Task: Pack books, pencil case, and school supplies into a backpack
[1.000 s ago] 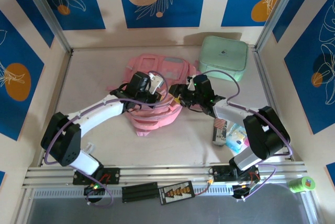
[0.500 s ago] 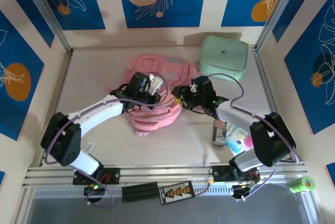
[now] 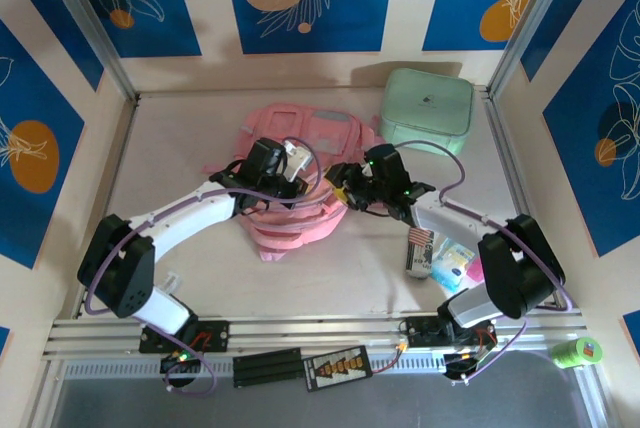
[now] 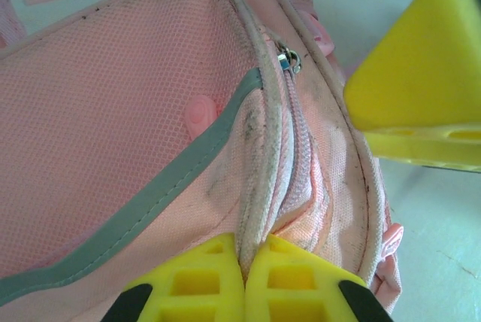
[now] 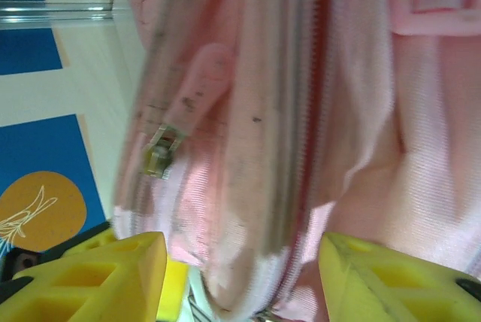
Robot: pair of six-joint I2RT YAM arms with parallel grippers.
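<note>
The light-pink backpack (image 3: 300,210) lies mid-table. My left gripper (image 3: 296,174) sits on top of it, shut on a fold of fabric (image 4: 259,209) beside a zipper; the metal zipper pull (image 4: 288,59) lies further up. My right gripper (image 3: 347,188) is at the backpack's right edge and stands open. Blurred pink fabric (image 5: 248,186) bulges between its yellow fingers (image 5: 105,273), and a zipper pull (image 5: 158,153) hangs to the left. Small school supplies (image 3: 436,256) lie by the right arm. The books are out of view.
A mint-green rounded box (image 3: 427,111) stands at the back right, close behind the right gripper. A green tape roll (image 3: 577,352) rests outside the frame at the near right. Walls and metal rails (image 3: 510,163) bound the table.
The right gripper has stayed at nearly the same place at the backpack's edge, but its elbow has swung to the right. The left arm keeps its grip and place.
</note>
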